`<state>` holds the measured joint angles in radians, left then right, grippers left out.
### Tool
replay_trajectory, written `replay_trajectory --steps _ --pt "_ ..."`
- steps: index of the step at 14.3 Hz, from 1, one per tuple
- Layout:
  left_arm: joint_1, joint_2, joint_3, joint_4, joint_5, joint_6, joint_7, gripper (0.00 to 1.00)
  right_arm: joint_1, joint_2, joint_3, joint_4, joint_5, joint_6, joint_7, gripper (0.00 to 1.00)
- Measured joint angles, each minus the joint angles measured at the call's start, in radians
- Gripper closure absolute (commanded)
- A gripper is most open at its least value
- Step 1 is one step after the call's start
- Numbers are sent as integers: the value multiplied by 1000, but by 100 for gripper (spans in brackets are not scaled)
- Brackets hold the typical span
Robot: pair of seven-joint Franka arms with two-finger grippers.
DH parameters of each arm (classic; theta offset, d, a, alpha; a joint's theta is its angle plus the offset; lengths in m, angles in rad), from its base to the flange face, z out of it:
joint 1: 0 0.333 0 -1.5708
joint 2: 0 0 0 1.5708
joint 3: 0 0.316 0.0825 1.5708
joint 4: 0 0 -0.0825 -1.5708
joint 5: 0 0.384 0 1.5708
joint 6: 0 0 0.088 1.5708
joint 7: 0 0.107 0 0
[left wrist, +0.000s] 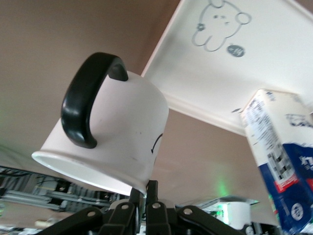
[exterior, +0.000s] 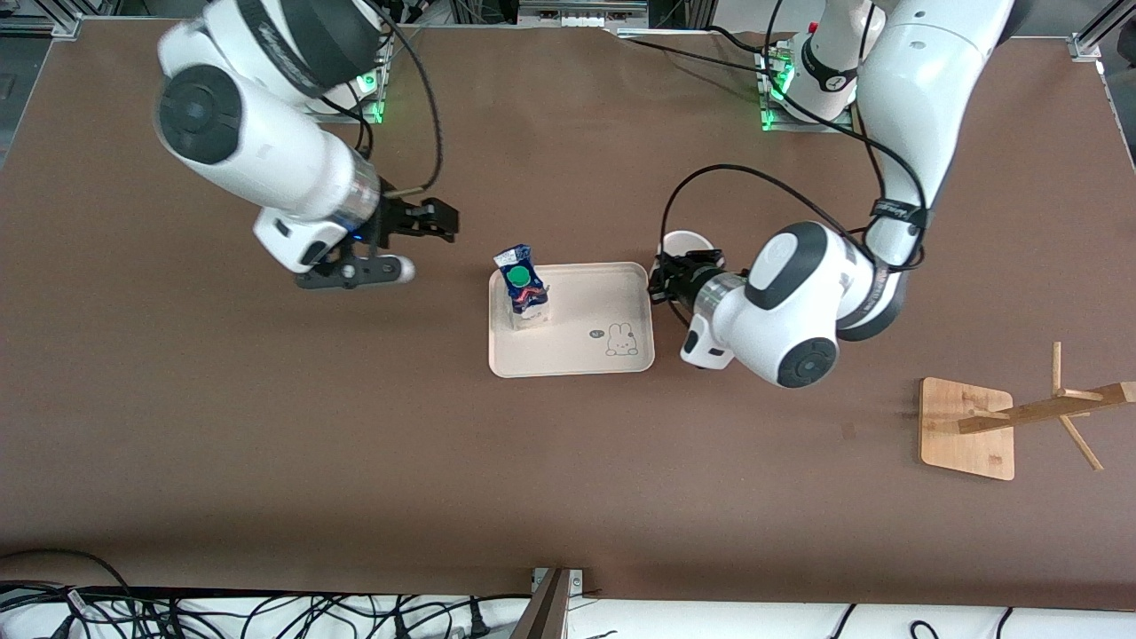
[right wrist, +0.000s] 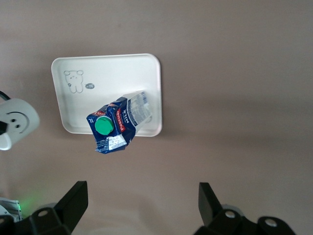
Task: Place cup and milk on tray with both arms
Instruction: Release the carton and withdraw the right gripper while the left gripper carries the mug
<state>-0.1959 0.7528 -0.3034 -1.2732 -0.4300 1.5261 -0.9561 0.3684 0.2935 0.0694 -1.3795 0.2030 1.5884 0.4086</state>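
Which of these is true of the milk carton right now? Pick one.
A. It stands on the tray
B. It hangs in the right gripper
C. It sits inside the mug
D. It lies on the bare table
A: the milk carton stands upright on the tray, while the right gripper hangs open over the table.

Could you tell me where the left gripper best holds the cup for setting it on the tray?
By the rim wall, as the left gripper holds the cup now: fingers pinched across the wall beside the black handle, entering at the mouth. The tray has bare floor beside the milk. The right gripper hangs open, apart.
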Motion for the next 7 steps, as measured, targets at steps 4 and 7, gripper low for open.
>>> replay_trajectory --steps 4,7 --pt "-51 44 0 3 -2 114 -22 100 -1 -11 -87 85 -45 -72 -10 0" --pt "-58 67 0 4 -11 174 -26 100 -2 -12 -156 161 -46 -95 -46 0"
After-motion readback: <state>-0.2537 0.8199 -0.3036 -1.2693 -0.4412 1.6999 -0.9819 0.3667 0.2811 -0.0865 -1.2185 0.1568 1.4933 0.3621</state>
